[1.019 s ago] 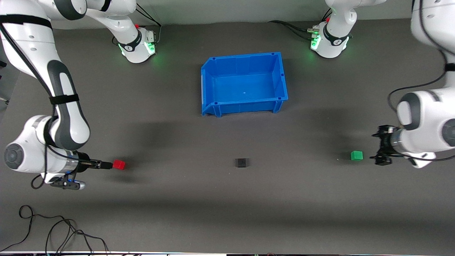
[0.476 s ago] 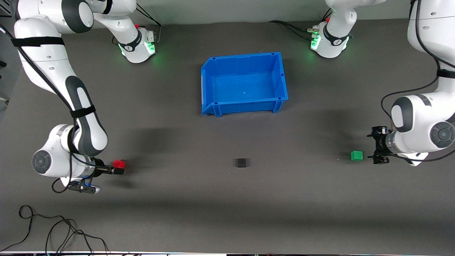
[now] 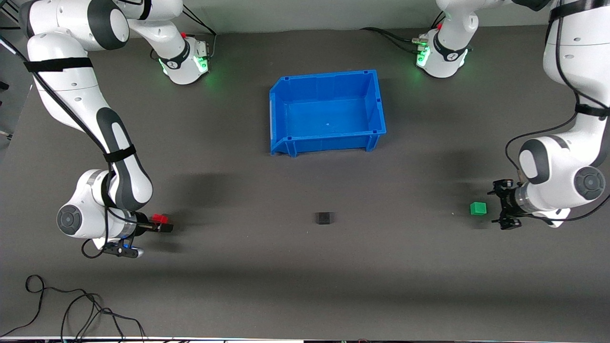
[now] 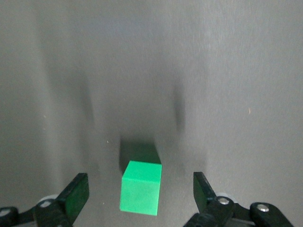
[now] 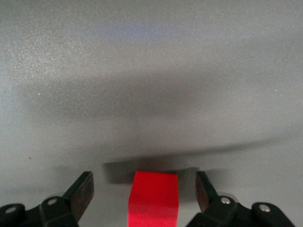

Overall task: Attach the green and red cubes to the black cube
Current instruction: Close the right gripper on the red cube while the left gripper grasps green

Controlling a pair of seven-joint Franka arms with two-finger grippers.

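Observation:
The red cube [image 3: 160, 218] lies on the grey mat toward the right arm's end. My right gripper [image 3: 165, 225] is low around it, open, with the cube [image 5: 154, 196] between its fingers [image 5: 83, 188] and gaps on both sides. The green cube [image 3: 478, 208] lies toward the left arm's end. My left gripper [image 3: 496, 208] is open right beside it; in the left wrist view the cube [image 4: 140, 187] sits between the fingertips [image 4: 78, 189], untouched. The black cube [image 3: 324, 218] lies alone midway between them.
An empty blue bin [image 3: 329, 76] stands at the table's middle, farther from the front camera than the black cube. Loose black cables [image 3: 71, 305] lie at the near corner by the right arm's end.
My right gripper has come down so its fingers now flank the red cube. My left gripper has moved closer to the green cube. The cubes have not moved.

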